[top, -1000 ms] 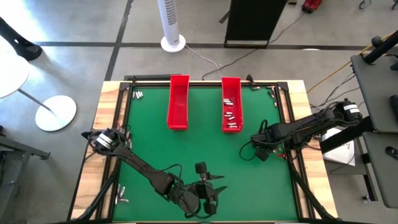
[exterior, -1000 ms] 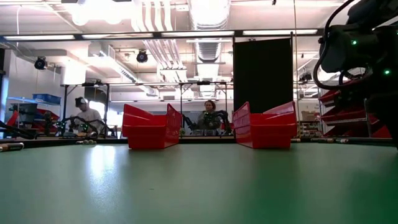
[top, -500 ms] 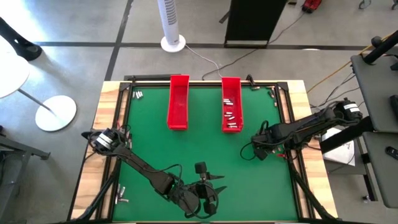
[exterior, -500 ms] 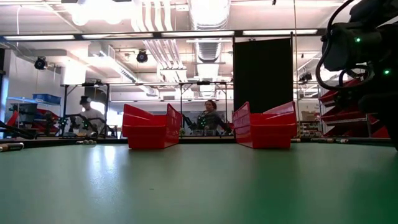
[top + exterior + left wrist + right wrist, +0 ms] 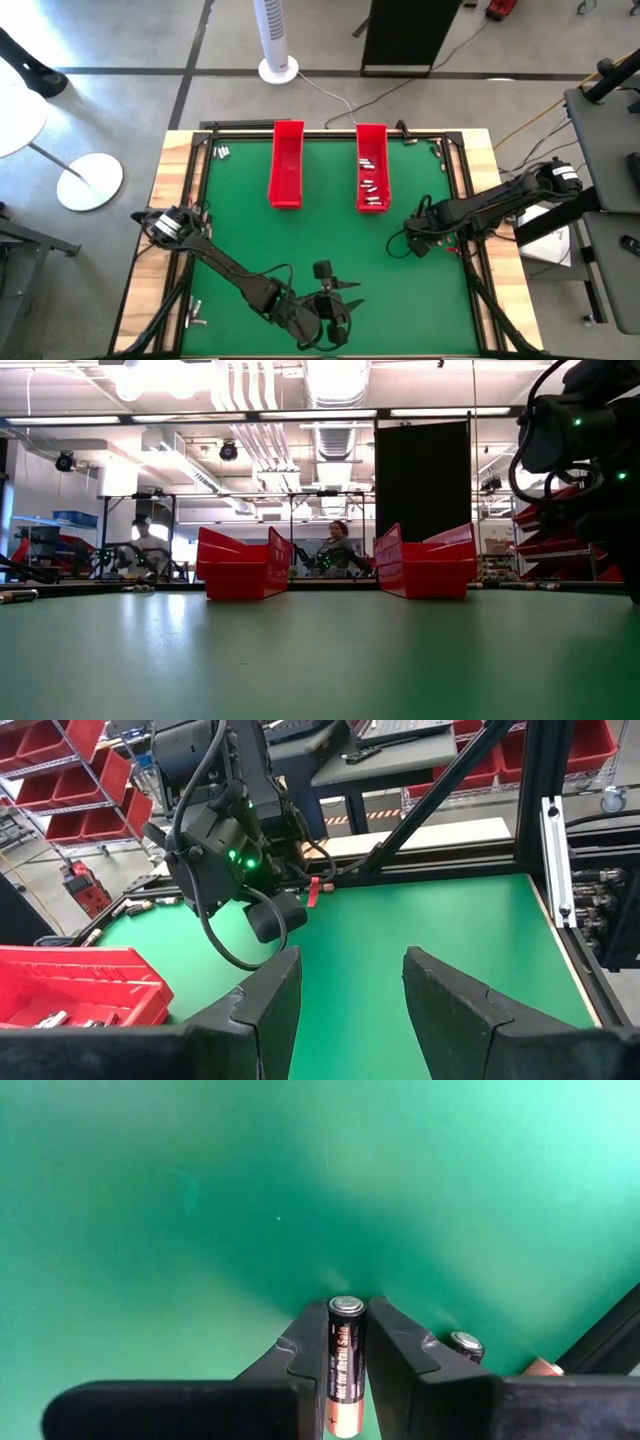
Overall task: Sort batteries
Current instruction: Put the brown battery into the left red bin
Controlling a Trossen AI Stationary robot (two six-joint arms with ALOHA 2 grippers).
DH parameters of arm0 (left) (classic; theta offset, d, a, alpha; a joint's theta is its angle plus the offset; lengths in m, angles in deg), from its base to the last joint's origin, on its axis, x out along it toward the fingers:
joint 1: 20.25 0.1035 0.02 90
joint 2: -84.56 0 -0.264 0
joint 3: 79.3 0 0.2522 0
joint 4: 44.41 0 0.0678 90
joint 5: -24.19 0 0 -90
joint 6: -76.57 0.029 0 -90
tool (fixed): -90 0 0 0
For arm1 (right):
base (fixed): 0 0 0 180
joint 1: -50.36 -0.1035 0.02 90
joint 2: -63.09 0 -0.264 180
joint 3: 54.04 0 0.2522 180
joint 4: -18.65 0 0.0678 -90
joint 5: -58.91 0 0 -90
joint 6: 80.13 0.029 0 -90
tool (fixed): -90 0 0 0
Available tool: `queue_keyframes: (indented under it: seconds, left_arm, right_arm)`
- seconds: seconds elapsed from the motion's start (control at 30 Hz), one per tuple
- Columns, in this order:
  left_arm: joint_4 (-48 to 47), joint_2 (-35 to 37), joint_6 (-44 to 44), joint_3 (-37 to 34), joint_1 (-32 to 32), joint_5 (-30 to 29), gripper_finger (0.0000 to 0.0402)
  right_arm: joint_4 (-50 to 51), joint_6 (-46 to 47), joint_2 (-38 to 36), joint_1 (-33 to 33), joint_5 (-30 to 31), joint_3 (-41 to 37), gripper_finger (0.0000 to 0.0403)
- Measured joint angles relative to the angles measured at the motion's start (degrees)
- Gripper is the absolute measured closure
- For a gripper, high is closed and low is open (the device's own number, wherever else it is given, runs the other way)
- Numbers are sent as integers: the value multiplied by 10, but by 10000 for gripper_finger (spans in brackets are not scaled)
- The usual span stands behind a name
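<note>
1. Because the right hand (image 5: 347,1342) has its two fingers pinched on one battery (image 5: 344,1348), gripped lengthwise with the cap end pointing out, the cell sits square and looks ready to carry. In the high view this hand (image 5: 421,243) is low over the green surface (image 5: 300,250) at about 3 o'clock.
2. Two more batteries (image 5: 462,1344) lie on the surface just beside the right fingers; they could get nudged on lift.
3. Right red tray (image 5: 372,167), at 12 o'clock, already carries several batteries (image 5: 371,188). Left red tray (image 5: 287,165), beside it, looks empty from above.
4. Stray cells rest at the 10 o'clock corner (image 5: 221,152) and near the 7 o'clock edge (image 5: 196,318).
5. Left hand (image 5: 345,985) waits at 6 o'clock, fingers spread, gripping nothing.
6. Path from right hand to trays looks open; likely destination is a tray, which one I cannot tell.
</note>
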Motion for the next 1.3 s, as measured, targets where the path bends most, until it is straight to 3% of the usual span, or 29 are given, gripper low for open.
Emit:
queue_keyframes:
  seconds: [0.47,0.57,0.73,0.97,1.3]
  left_arm:
    - [-12,0,-50,-27,14,-14,244]
    - [-38,0,-101,-52,37,7,244]
    - [0,0,-149,-114,75,51,244]
    - [118,0,-135,-196,100,74,244]
    - [120,17,-84,-205,115,98,244]
  right_arm:
    - [-8,-55,-18,-12,59,51,378]
    - [-8,-68,-18,-12,56,63,381]
    - [9,-94,-18,-13,46,101,385]
    - [52,-122,-19,-13,43,173,396]
    - [15,-83,1,-20,39,131,395]
